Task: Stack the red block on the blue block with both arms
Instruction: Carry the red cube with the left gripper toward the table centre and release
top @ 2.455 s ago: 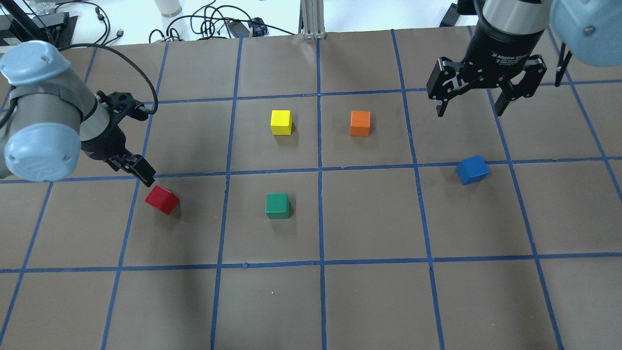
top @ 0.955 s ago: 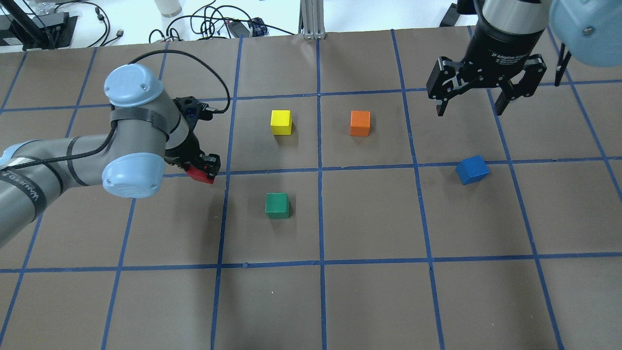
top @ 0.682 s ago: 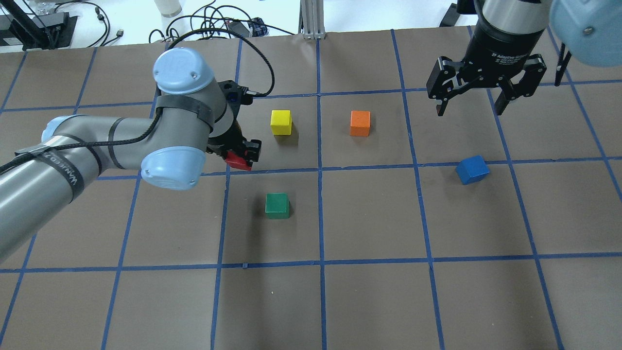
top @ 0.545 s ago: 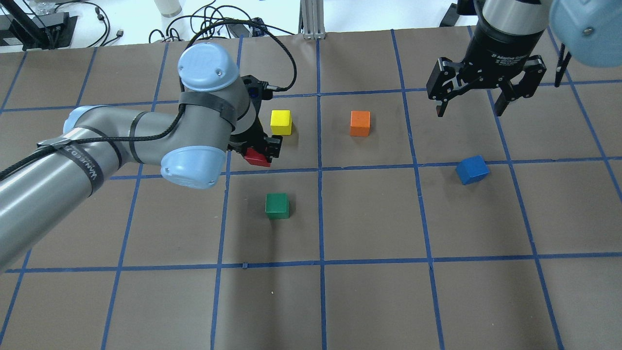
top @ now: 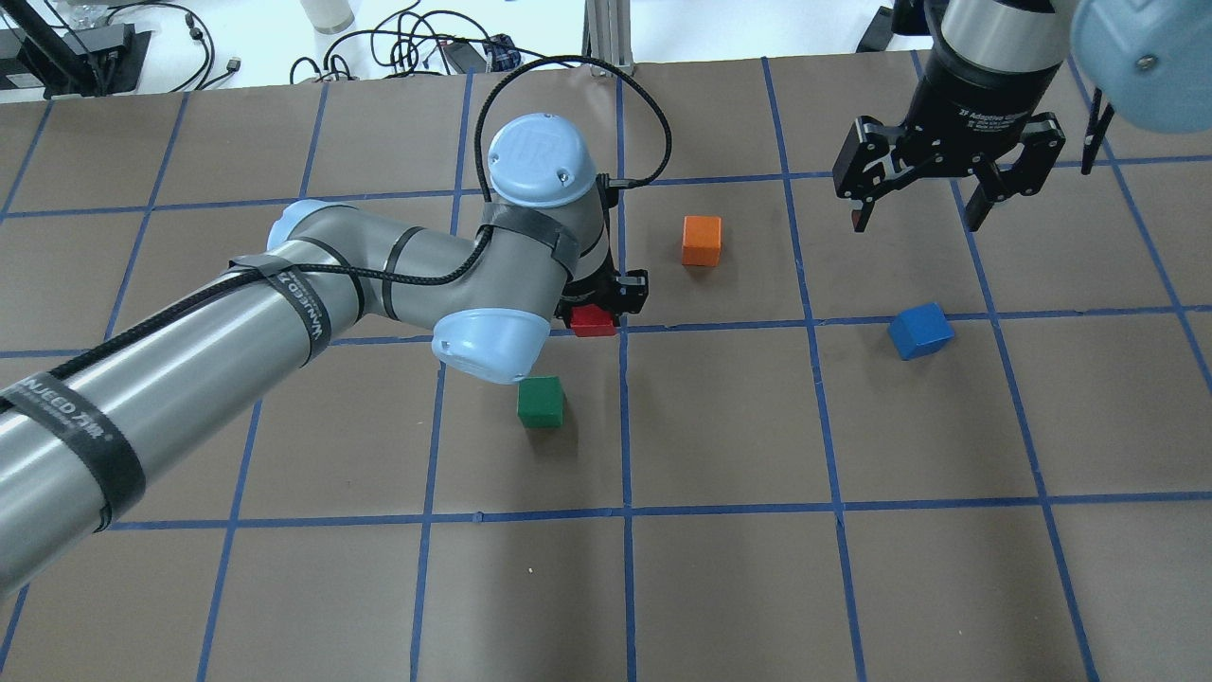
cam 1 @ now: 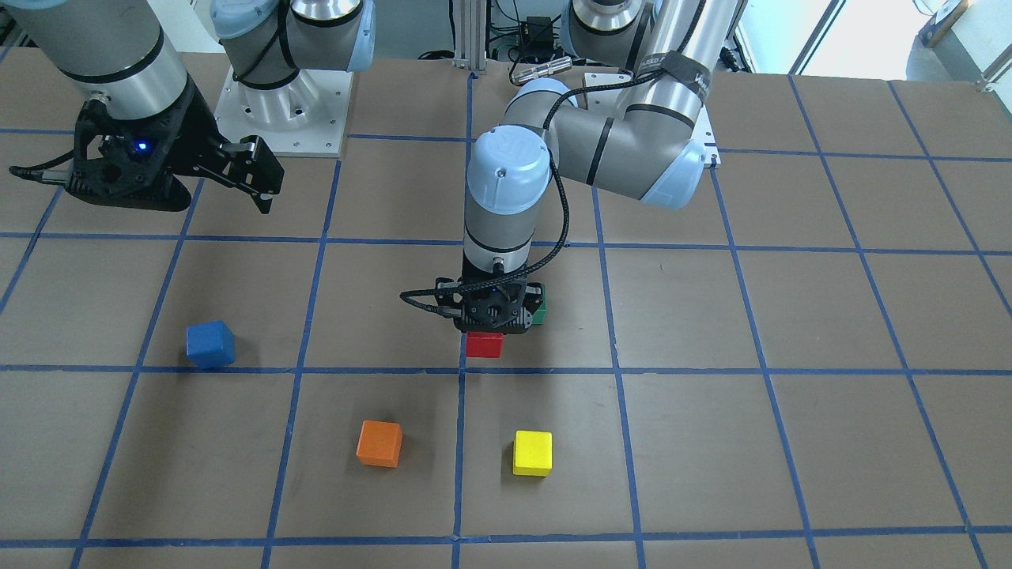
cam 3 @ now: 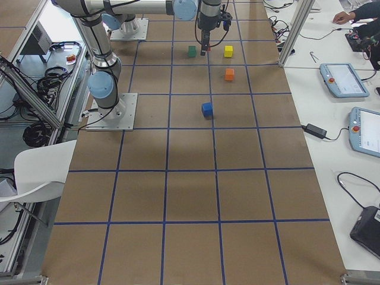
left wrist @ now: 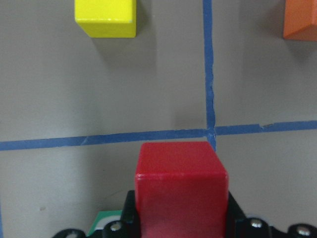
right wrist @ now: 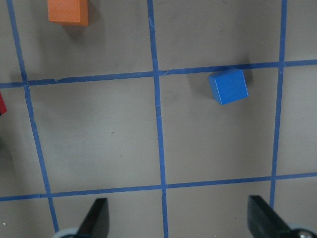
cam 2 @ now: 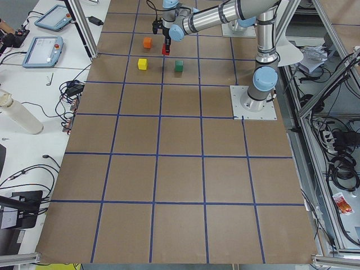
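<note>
Gripping the small matte red cube (left wrist: 181,188), the left claw (top: 606,308) is held clenched over a tape crossing (left wrist: 210,133) of the brown table (top: 757,568). The small matte blue cube (top: 920,330) is seen well apart on it, near the released right claw (top: 917,213).

yellow block (cam 1: 532,452): the left arm (top: 379,284) covers it wholly in the overhead view.
green block (cam 1: 540,310): from the front we see only 1 corner behind the left gripper (cam 1: 485,333).
orange block (left wrist: 301,19): cut by the left wrist view's right edge.
red block (right wrist: 1,105): a sliver at the right wrist view's left edge.
</note>
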You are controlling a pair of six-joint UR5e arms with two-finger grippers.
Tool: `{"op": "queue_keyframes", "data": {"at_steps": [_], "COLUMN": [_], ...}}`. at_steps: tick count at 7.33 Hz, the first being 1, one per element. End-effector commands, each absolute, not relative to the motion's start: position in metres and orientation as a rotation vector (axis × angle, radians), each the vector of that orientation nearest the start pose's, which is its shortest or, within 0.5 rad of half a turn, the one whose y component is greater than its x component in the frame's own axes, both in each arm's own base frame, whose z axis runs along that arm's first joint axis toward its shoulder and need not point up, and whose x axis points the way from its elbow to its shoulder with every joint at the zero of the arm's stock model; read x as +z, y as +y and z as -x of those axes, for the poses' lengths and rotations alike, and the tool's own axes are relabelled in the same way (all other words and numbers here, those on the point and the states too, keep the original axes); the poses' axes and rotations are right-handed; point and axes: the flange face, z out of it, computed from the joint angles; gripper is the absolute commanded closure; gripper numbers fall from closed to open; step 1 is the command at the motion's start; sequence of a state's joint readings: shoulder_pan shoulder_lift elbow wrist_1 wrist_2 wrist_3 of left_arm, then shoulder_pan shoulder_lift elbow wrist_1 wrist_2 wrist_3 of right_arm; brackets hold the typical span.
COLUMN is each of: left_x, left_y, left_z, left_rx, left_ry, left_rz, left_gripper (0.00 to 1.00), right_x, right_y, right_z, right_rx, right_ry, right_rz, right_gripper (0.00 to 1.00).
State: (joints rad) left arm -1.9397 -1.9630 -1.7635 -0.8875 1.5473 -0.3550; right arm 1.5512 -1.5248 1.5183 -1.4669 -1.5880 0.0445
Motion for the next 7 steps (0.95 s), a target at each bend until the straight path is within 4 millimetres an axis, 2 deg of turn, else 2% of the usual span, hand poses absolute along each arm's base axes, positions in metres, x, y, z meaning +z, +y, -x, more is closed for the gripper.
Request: {"op": "queue_keyframes", "data": {"at_steps": [1, 2, 3, 4, 5, 7], "left_x": [0.224, 0.219, 0.217, 0.218, 0.217, 0.244], "left_y": [-0.514, -0.516, -0.518, -0.52, -0.519, -0.522], "left_z": [0.356, 0.359, 0.361, 0.361, 0.362, 0.356], "left_rx": [-0.143, -0.157, -0.185, -0.22, -0.225, -0.294], "left_ry": [3.204, 3.206, 3.212, 3.217, 3.214, 3.227], "left_rz": [-0.027, -0.032, -0.035, -0.033, -0.045, -0.057], "left_gripper": [0.96, 0.9, 0.71, 0.17, 0.04, 0.0], "right_x": [0.481, 0.481, 0.481, 0.481, 0.48, 0.477], "right_y": [-0.504, -0.504, -0.504, -0.504, -0.504, -0.507], "right_z": [-0.121, -0.12, -0.12, -0.12, -0.121, -0.12], "right_rx": [0.155, 0.155, 0.155, 0.155, 0.155, 0.155], "right_ry": [3.156, 3.155, 3.155, 3.155, 3.157, 3.157], "right_rz": [-0.103, -0.105, -0.105, -0.105, -0.103, -0.103], "right_gripper": [0.0, 0.0, 0.0, 0.0, 0.0, 0.0]}}
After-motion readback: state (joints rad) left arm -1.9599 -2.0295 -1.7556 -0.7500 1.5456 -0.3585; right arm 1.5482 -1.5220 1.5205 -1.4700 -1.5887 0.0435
